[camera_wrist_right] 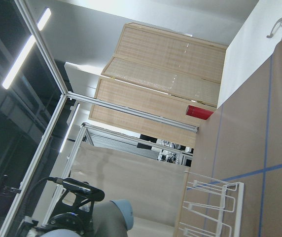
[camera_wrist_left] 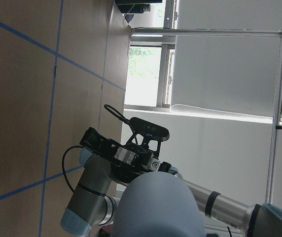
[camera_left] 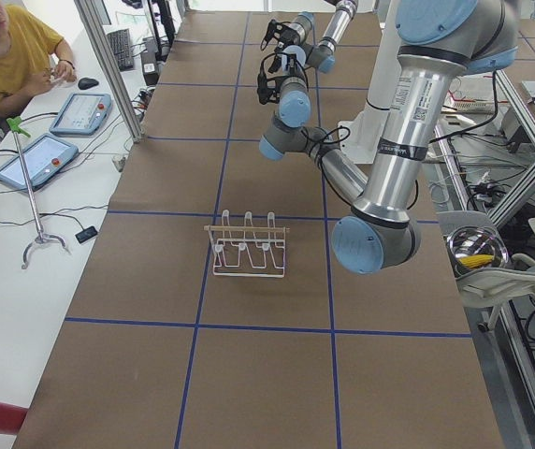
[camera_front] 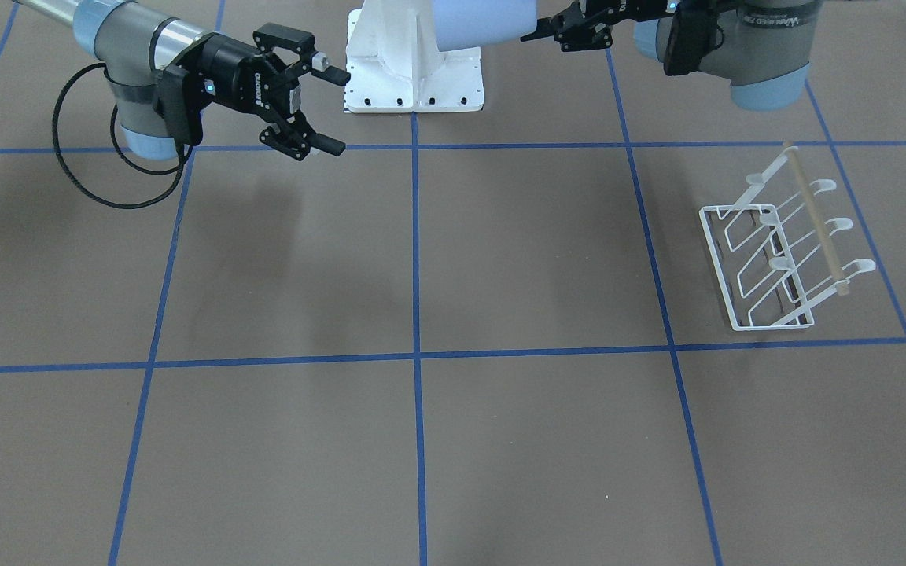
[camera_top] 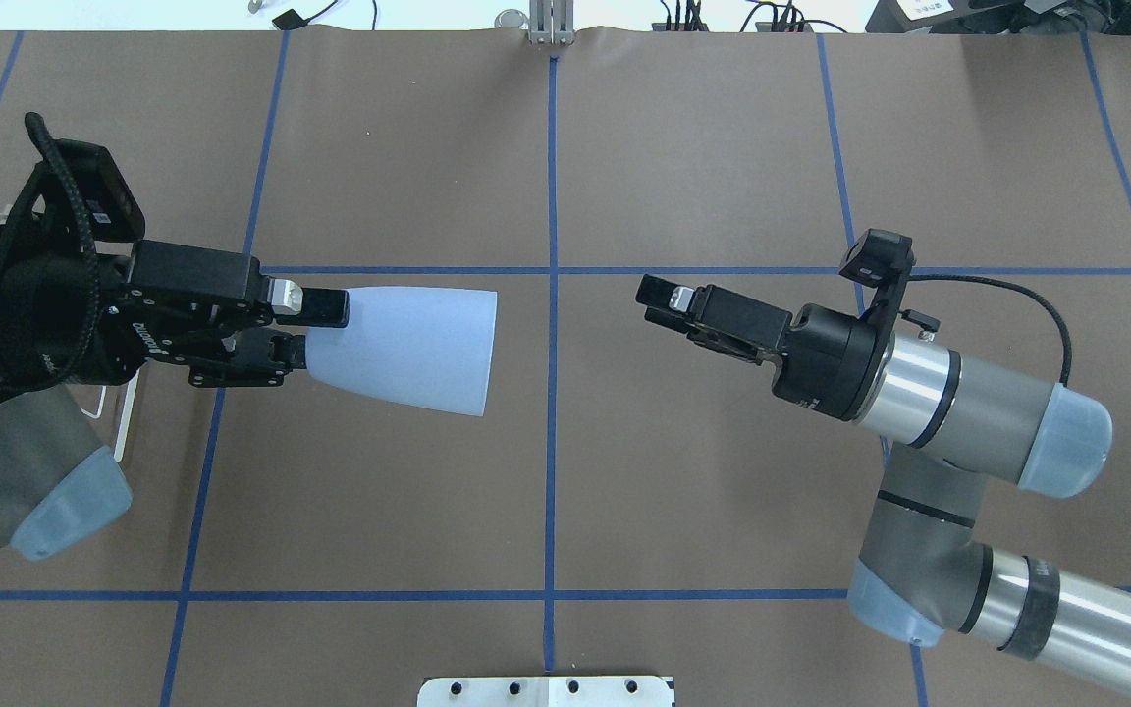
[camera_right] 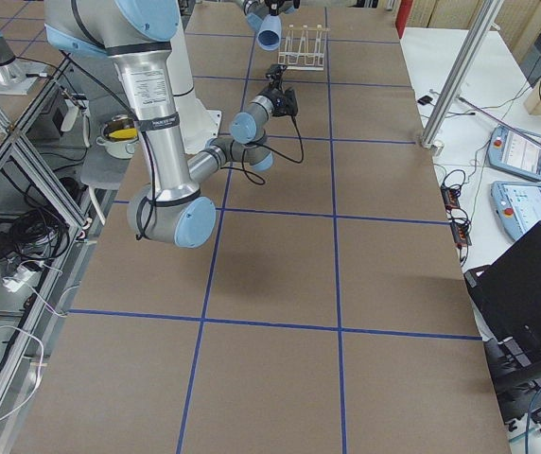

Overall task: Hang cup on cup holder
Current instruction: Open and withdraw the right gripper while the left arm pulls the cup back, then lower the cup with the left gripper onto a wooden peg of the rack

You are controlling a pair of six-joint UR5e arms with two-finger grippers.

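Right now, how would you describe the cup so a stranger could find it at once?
Over the brown table with blue lines, find the robot's left arm. Its claw is shut on the cup, held sideways in the air. It is plain pale blue, without handle, unlike the white wire rack.

Even, bright overhead light, soft faint shadows on the table (camera_front: 500,259), frames sharp throughout.

You see silver tubes, grey joints and pale blue caps on the left arm (camera_top: 6,442) and right arm (camera_top: 997,417). A black cable (camera_top: 63,172) loops at each wrist.
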